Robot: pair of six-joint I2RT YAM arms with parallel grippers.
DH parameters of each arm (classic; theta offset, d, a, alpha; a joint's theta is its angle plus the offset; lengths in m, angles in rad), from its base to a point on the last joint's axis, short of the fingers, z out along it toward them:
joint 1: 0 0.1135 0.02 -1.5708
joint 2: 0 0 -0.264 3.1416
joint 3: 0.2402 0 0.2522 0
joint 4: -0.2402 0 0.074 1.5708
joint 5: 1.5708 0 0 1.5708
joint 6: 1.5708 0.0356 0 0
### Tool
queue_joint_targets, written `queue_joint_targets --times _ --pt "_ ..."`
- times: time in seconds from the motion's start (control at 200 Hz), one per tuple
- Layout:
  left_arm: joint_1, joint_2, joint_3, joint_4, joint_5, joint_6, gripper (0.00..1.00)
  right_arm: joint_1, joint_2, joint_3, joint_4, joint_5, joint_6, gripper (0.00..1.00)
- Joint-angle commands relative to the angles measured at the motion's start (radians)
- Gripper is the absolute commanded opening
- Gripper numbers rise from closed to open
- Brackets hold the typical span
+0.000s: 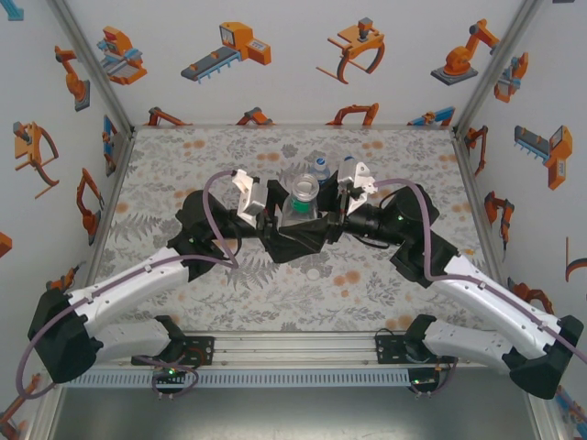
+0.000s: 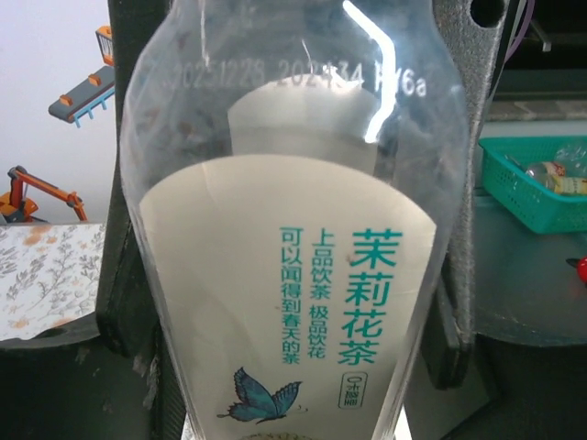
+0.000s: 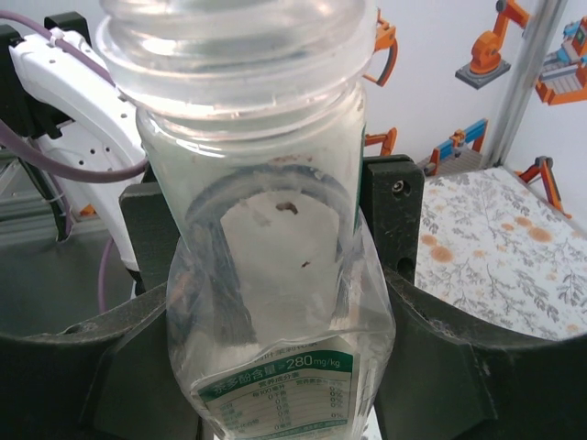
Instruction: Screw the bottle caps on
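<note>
A clear bottle (image 1: 301, 194) stands upright over the middle of the table (image 1: 183, 156), uncapped, its wide threaded mouth facing up. A white label with green Chinese lettering and a blue butterfly wraps its body, which is creased below the neck. A smaller bottle (image 1: 320, 168), blue-labelled, stands just behind it.

Floral table (image 1: 183, 174), water bottle (image 1: 319, 168) standing
</note>
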Motion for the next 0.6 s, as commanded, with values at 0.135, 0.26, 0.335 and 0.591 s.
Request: queue_joint_targets --times 0.135,0.26,0.335,0.591 --pt "-0.008 -0.005 0.032 0.069 0.010 -0.026 0.57 0.002 -0.023 -0.014 0.092 0.032 0.024 0.03" --pt "-0.007 -0.008 0.033 0.064 0.010 -0.021 0.49 0.002 -0.030 -0.015 0.088 0.035 0.025 0.03" --pt "-0.007 -0.008 0.032 0.064 0.008 -0.018 0.46 0.002 -0.033 -0.016 0.083 0.039 0.025 0.03" --pt "-0.002 -0.042 0.031 -0.038 -0.035 0.054 0.36 0.002 -0.059 0.008 -0.007 0.106 -0.004 0.69"
